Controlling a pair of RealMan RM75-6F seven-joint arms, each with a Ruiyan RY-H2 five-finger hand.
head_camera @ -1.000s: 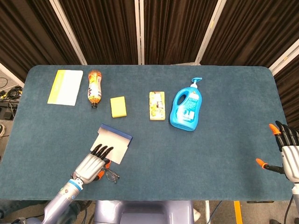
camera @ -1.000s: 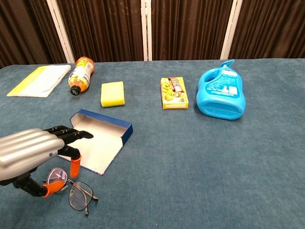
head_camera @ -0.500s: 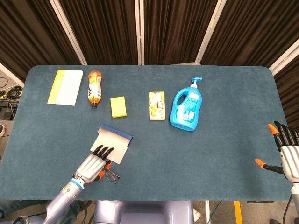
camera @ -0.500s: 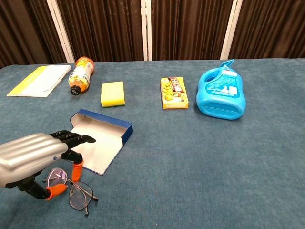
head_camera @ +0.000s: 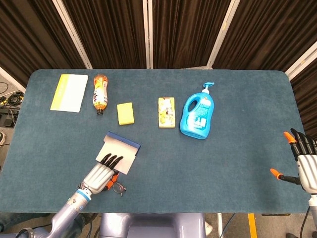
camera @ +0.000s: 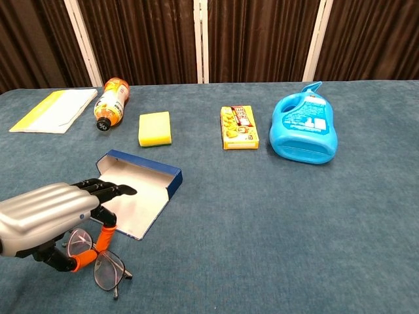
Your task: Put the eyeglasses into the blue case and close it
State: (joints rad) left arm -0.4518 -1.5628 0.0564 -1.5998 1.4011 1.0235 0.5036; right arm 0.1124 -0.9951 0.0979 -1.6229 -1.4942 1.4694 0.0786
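At the near edge of the blue felt worktop [head_camera: 163,153], toward the left corner, lie the thin wire-frame eyeglasses [camera: 98,259]. The left robot hand [camera: 49,214] is right over them. The chest view shows its orange-tipped thumb reaching down onto the glasses between the two lenses, while the dark fingers [camera: 108,190] stretch flat over the case. The glasses are pinched. The head view [head_camera: 99,174] shows only a bit of the glasses poking out beside the hand.

Just behind the glasses sits the open blue case with a white inside [camera: 141,190], one of it.

The right robot hand [head_camera: 303,161] shows only in the head view, off the right edge of the worktop, fingers spread and holding nothing.

Farther back, in a row from left to right, lie one yellow and white booklet [head_camera: 69,92], one orange drink bottle [head_camera: 100,92], one yellow sponge [head_camera: 125,113], one yellow snack box [head_camera: 166,112] and one blue pump soap bottle [head_camera: 198,115].
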